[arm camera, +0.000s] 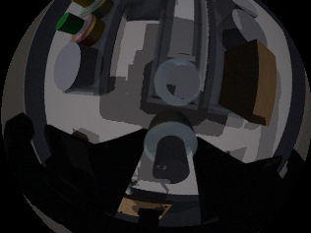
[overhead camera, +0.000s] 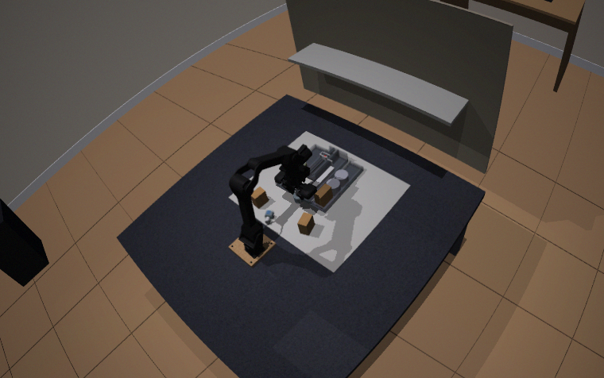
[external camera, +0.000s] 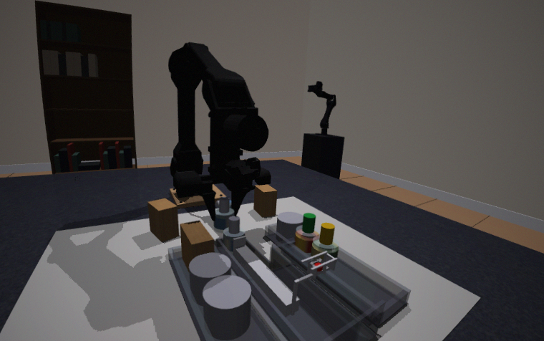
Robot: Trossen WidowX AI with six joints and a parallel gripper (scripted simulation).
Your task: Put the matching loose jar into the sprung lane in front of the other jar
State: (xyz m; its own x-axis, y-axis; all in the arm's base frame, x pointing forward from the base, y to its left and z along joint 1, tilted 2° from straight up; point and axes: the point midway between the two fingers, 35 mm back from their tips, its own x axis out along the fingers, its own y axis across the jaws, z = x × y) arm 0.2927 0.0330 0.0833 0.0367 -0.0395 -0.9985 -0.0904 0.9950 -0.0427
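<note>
My gripper [external camera: 225,217] [arm camera: 170,137] is shut on a grey-capped jar [external camera: 222,221] [arm camera: 170,163] with a blue band. The jar is upright, just outside the front end of the sprung lane [arm camera: 156,63]; its exact height above the mat is hard to tell. A similar grey-capped jar [external camera: 233,238] [arm camera: 178,83] stands inside the lane near its front, with the small pusher plate [external camera: 239,241] behind it. The low front stop is dark and partly hidden. Another small bluish jar [overhead camera: 269,215] is on the mat near the arm's base.
A wooden block [overhead camera: 323,194] [external camera: 196,243] [arm camera: 248,80] stands close beside the lane, near pale cylinders [external camera: 210,273] [external camera: 227,305]. Other blocks [external camera: 163,220] [external camera: 265,200] flank the approach. Across the lane are a green-capped jar [external camera: 308,233], a yellow-capped jar [external camera: 326,241] and a wire frame [external camera: 295,289].
</note>
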